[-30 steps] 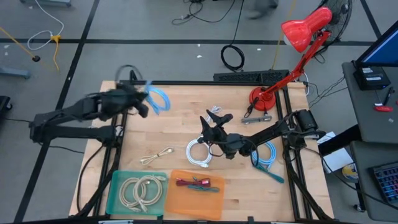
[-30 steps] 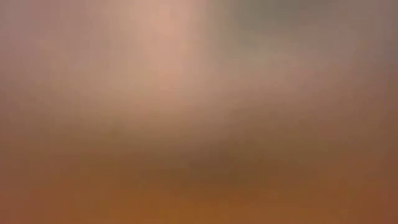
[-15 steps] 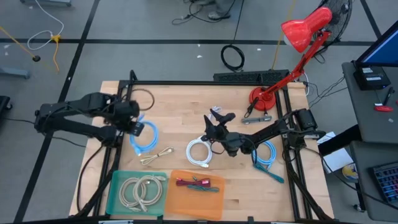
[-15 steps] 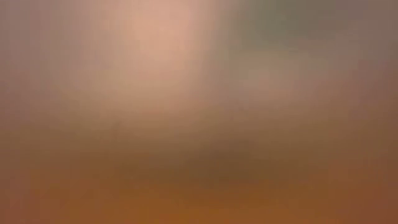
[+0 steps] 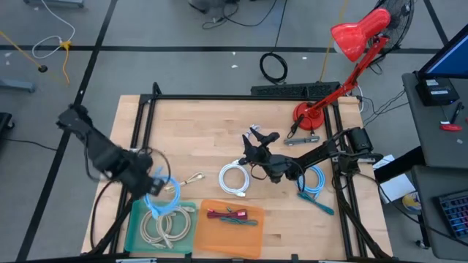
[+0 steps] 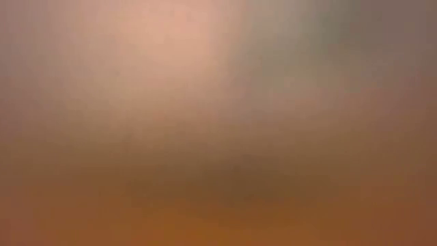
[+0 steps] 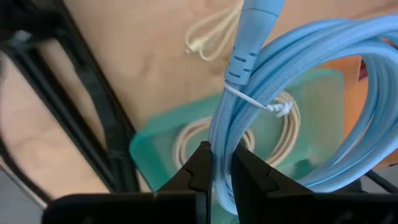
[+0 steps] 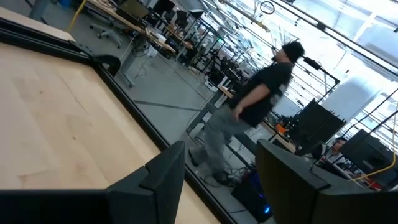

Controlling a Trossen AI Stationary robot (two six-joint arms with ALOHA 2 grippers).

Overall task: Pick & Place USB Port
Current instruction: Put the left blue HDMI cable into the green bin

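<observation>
My left gripper (image 7: pixel 221 163) pinches the blue cable coil (image 7: pixel 292 93) above the green tray (image 5: pixel 135 226) at the near left; my right gripper (image 5: pixel 257 140) waits spread and empty mid-table. Loose loops could snag the tray's rim and spill outside

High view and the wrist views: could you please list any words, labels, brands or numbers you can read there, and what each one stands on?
None can be read.
Green tray, orange tray, blue cable: no print shows.
Red lamp: no marking shows.
Devices on the side desk: any labels are too small to read.
Room behind the person: no legible sign.
Low view: entirely blurred.
</observation>
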